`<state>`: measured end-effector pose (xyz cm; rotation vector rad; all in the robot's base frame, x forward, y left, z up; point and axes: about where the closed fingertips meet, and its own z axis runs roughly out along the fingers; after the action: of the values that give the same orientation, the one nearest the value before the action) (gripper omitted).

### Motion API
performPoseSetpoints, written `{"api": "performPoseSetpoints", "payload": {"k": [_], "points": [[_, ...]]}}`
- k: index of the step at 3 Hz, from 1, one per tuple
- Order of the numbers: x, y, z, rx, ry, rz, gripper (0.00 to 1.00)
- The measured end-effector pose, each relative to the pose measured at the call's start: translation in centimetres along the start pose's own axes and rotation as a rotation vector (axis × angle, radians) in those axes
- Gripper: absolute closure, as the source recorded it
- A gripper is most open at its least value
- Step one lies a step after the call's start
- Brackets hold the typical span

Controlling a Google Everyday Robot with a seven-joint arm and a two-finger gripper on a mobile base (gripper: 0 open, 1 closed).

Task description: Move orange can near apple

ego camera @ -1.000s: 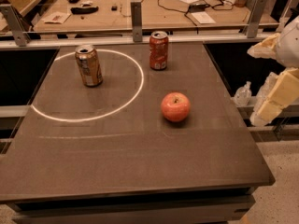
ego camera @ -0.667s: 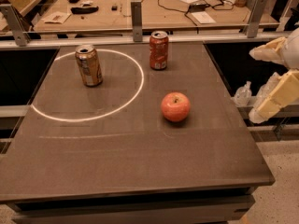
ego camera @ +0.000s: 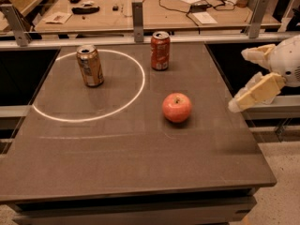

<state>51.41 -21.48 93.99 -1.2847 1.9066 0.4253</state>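
- One gripper (ego camera: 239,81) hangs off the right edge of the table (ego camera: 140,172), jaws spread wide, holding nothing. It has edged slightly inward; the approach has barely begun.
- Apple (ego camera: 177,108): mid-table, unmoved.
- Orange can (ego camera: 90,65): upright, farther back on the left inside the white circle (ego camera: 84,121), well apart from the apple. Bronze body, pale label patches, silver top.
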Motion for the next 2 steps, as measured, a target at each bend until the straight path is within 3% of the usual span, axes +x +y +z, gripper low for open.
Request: {"api": "performPoseSetpoints", "payload": {"k": [1, 2], "points": [[-0.19, -2.99, 3.60, -0.007, -0.152, 0.020, 0.00], [-0.19, -2.99, 3.61, -0.007, -0.152, 0.020, 0.00]]}}
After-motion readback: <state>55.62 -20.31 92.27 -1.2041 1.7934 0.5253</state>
